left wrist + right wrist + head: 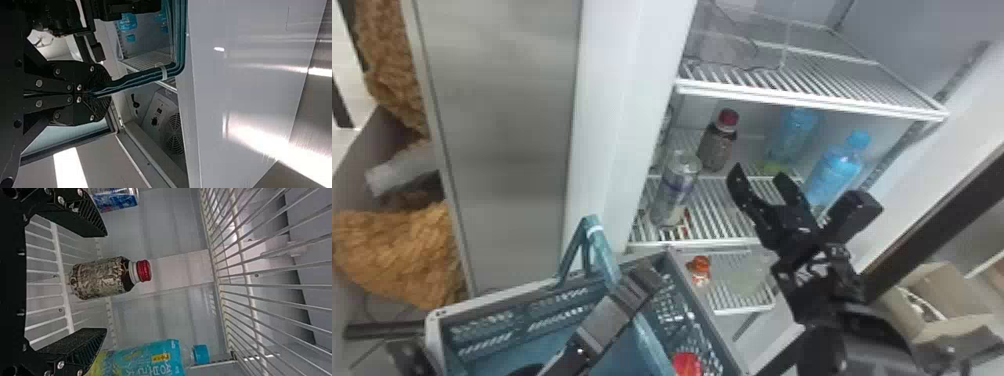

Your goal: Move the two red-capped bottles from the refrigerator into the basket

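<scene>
Left pincer [652, 274] is on the teal handle [604, 255] of the basket [494, 302], in front of the open refrigerator [627, 125]. Left wrist view: left pincer [100, 94] pressed together, pinching the handle. Right pincer [759, 175] is at the middle shelf [722, 205], fingers spread, nothing gripped. Right wrist view has a red-capped bottle [101, 278] upright, in line with the gap of the right pincer [105, 282], not touched by either finger.

Task bottle: in the head view the same dark bottle with its red cap stands on the middle shelf, toward the back, apart from the fingers. Red round thing [687, 364] low in the head view, at the basket's near right part; can't tell if it's the other bottle's cap.

Others: clear container [677, 187] with a purplish band, middle shelf, nearer the front and to the left of the red-capped bottle. Two blue-capped bottles, same shelf, to the right: one farther back [789, 137], one nearer the side wall [837, 170], partly behind the right pincer. Small orange-topped item [701, 272] on the lower shelf [732, 300]. Wire upper shelf [812, 100] above the bottles. Cardboard box [937, 300] outside on the right, shaggy brown material [397, 255] far left.
</scene>
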Controlling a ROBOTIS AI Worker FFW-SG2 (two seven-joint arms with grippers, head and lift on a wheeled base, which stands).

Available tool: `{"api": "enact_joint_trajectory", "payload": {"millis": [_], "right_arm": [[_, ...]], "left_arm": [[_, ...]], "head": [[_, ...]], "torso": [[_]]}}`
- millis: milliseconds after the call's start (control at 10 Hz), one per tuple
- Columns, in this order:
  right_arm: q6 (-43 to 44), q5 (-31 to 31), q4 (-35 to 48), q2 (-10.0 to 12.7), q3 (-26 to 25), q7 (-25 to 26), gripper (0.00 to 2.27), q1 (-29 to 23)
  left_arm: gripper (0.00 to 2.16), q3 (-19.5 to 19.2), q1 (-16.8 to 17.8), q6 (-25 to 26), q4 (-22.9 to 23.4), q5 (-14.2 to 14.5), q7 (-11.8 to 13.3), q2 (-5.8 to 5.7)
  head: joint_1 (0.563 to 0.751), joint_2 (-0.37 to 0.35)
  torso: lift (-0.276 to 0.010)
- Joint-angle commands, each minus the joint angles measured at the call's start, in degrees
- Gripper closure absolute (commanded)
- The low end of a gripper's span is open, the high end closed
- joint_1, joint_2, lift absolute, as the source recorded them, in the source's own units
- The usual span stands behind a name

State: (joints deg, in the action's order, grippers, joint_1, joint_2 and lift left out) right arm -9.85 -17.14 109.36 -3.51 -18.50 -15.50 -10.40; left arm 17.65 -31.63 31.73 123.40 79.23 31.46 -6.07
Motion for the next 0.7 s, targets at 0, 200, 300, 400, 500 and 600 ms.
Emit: {"api": "enact_joint_trajectory", "payload": {"millis": [0, 200, 300, 400, 500, 600], "right_arm": [[-0.13, 1.03, -2.14, -0.44, 1.25, 0.56, 0.16, 2.53], [-0.97, 2.29, -4.81, -0.7, 1.93, 1.09, 0.15, 5.2], [-1.68, 2.86, -4.81, -0.79, 2.39, 1.62, 0.16, 5.62], [-2.38, 3.2, -5.23, -0.79, 2.5, 2.14, 0.15, 6.32], [-2.52, 4.12, -6.78, -0.88, 2.5, 2.23, 0.15, 7.73], [-2.8, 4.58, -7.9, -0.97, 2.62, 2.23, 0.15, 8.86]], "left_arm": [[1.2, 0.06, 0.0, -0.09, -0.01, 0.06, 0.0, 0.0], [1.2, 0.06, 0.14, -0.09, -0.15, 0.06, 0.0, -0.09], [1.2, 0.06, 0.0, -0.09, -0.15, 0.18, 0.0, -0.09], [1.2, 0.06, 0.0, -0.23, -0.15, 0.29, 0.0, -0.09], [1.2, 0.06, 0.14, -0.23, -0.29, 0.29, 0.0, -0.09], [1.2, 0.06, 0.14, -0.23, -0.29, 0.29, 0.0, -0.09]], "head": [[0.695, -0.35], [0.692, -0.35], [0.69, -0.35], [0.689, -0.35], [0.688, -0.35], [0.688, -0.35]], "torso": [[0.0], [0.0], [0.0], [0.0], [0.0], [0.0]]}}
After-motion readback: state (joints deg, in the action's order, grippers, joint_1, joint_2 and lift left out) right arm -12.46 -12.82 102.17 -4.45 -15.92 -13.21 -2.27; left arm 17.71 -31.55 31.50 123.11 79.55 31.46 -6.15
